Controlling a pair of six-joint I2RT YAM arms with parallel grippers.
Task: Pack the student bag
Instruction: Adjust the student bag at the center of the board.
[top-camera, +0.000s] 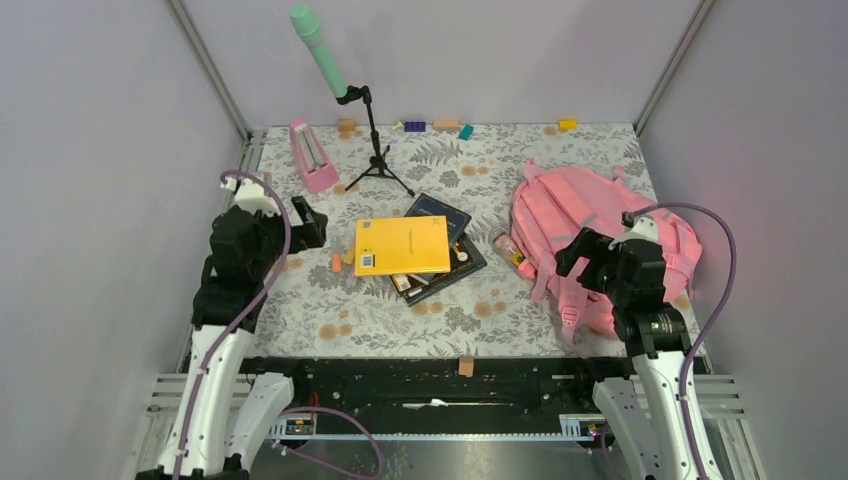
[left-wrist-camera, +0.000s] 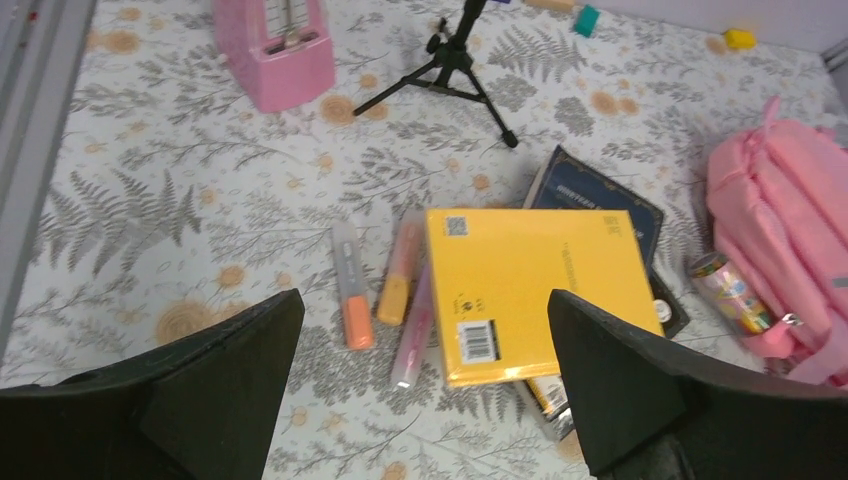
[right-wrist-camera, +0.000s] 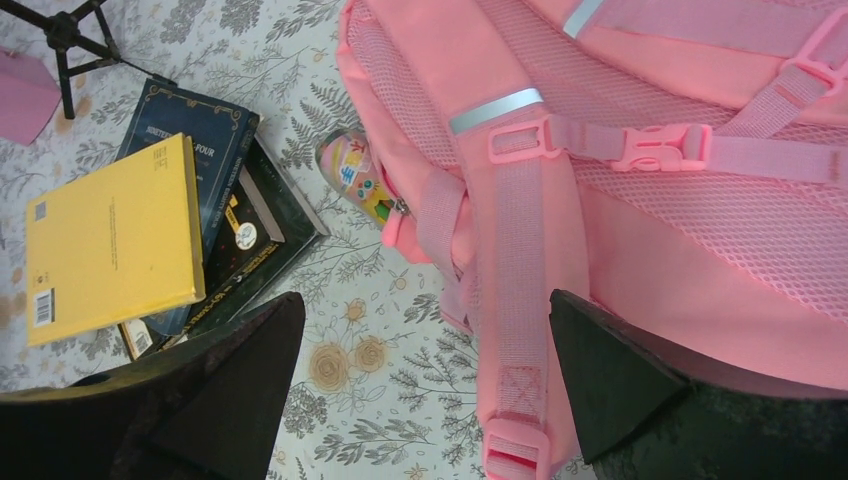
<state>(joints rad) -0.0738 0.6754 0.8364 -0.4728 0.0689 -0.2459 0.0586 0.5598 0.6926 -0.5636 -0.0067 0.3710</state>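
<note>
Both claws stand wide and hold nothing. My left claw (left-wrist-camera: 425, 310) hangs above the left side of the table (top-camera: 300, 300), beside the markers and books. My right claw (right-wrist-camera: 425, 310) hangs over the near edge of the student bag (top-camera: 580, 205).

That pink bag lies flat on the right side of the table, with its mesh back panel, straps and buckle facing up. At mid-table a yellow book (top-camera: 402, 245) lies on top of a dark blue book (top-camera: 440, 212) and a black book (top-camera: 465, 262), the three fanned out. Behind them a black tripod stand (top-camera: 375, 150) carries a green microphone (top-camera: 318, 50) that tilts up to the left. A pink metronome (top-camera: 312, 155) stands just left of the stand.

A colourful printed tube (top-camera: 510, 250) lies between the books and the bag, touching the bag's edge. Left of the yellow book lie an orange marker (left-wrist-camera: 352, 285), a yellow marker (left-wrist-camera: 398, 270) and a pink marker (left-wrist-camera: 415, 330), the pink one against the book. Small blocks line the far edge: purple (top-camera: 414, 126), teal (top-camera: 466, 132), yellow (top-camera: 567, 125).
</note>
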